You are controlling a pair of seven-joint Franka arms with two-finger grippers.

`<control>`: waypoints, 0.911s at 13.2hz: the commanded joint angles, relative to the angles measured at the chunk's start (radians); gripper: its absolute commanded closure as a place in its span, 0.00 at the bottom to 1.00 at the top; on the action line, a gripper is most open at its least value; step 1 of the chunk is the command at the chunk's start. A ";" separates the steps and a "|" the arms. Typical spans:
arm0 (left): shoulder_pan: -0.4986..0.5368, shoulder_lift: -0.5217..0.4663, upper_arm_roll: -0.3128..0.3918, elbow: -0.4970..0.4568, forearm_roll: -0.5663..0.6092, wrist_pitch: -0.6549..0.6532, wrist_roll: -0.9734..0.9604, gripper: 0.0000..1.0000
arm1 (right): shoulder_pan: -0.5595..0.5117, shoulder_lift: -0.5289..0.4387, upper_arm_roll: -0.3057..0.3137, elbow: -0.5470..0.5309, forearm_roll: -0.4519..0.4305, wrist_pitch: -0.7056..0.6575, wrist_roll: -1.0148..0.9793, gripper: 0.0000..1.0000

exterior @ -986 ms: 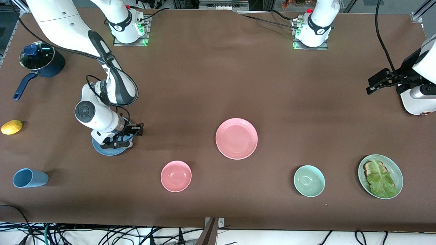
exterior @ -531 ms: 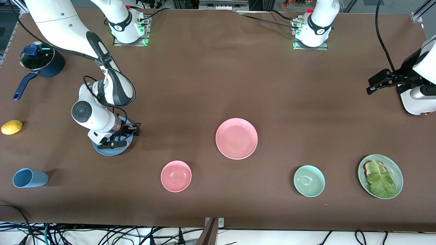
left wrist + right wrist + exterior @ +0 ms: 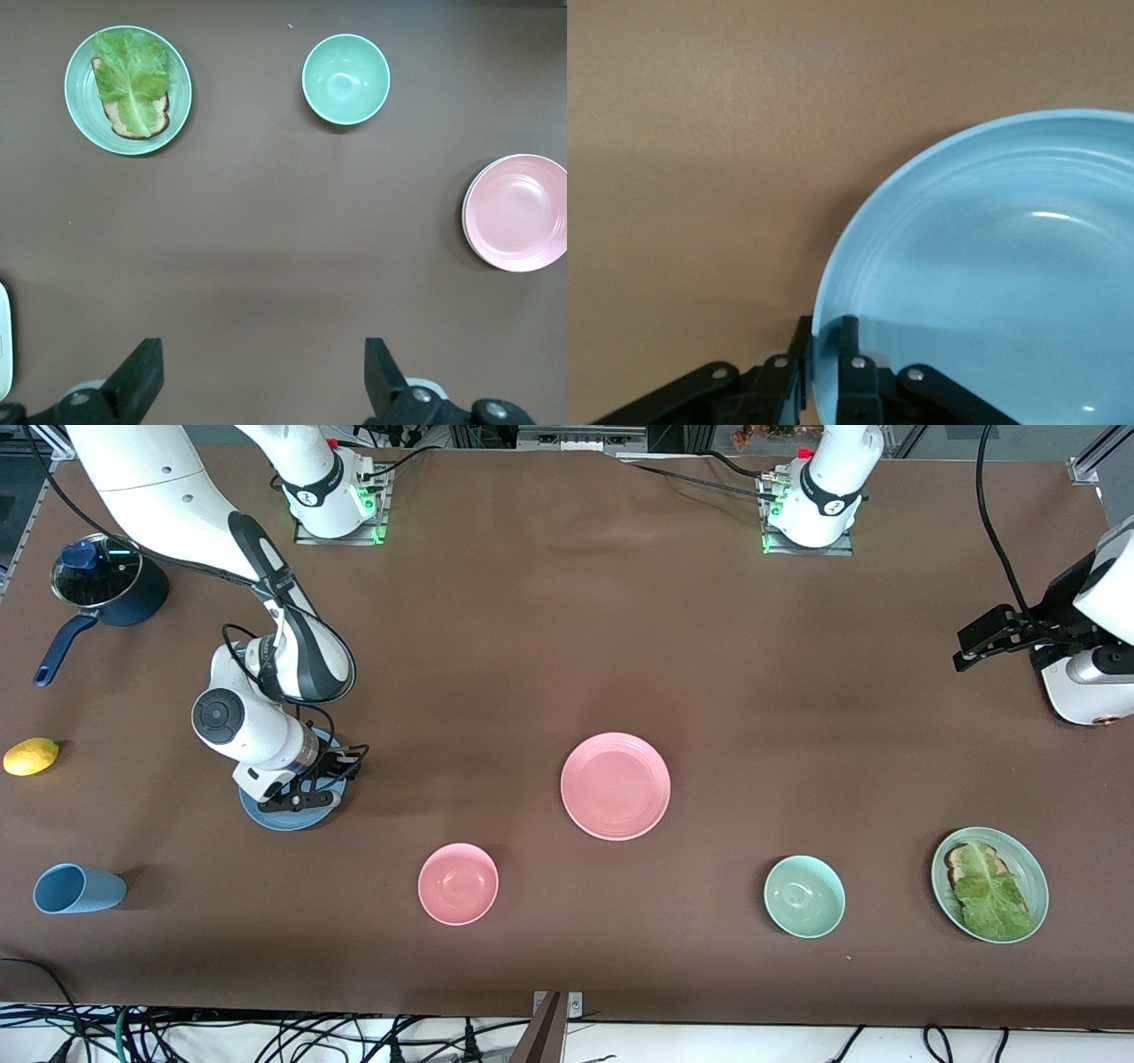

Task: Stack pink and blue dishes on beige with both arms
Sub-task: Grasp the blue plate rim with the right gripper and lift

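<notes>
The desk (image 3: pixel 549 646), a wide brown surface, carries everything, and the step in hand is the pickup of the blue plate (image 3: pixel 288 810), which lies toward the right arm's end of the desk, mostly covered by the wrist. The right arm (image 3: pixel 177 505) has its tool (image 3: pixel 312 793) down at that plate's rim, and the right wrist view shows the fingers closing on the rim, one inside and one outside. The pink plate (image 3: pixel 616 786) sits flat near the middle of the desk; a pale edge under it in the left wrist view may be the beige plate, though I cannot be sure. The left tool (image 3: pixel 262 376) waits high over its own end, fingers spread. Next, I judge, comes lifting the blue plate level and carrying it to the pink one.
</notes>
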 commanded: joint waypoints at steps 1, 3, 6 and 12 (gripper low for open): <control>0.001 0.011 0.003 0.028 -0.001 -0.020 0.017 0.00 | -0.004 0.001 0.004 0.001 -0.004 0.015 -0.017 1.00; 0.001 0.011 0.001 0.028 -0.001 -0.020 0.017 0.00 | -0.004 -0.019 0.006 0.002 -0.006 0.009 -0.019 1.00; 0.000 0.011 0.003 0.028 -0.001 -0.025 0.019 0.00 | -0.003 -0.062 0.013 0.056 -0.004 -0.104 -0.019 1.00; 0.000 0.011 0.001 0.028 -0.001 -0.025 0.019 0.00 | 0.100 -0.117 0.029 0.139 0.005 -0.263 -0.002 1.00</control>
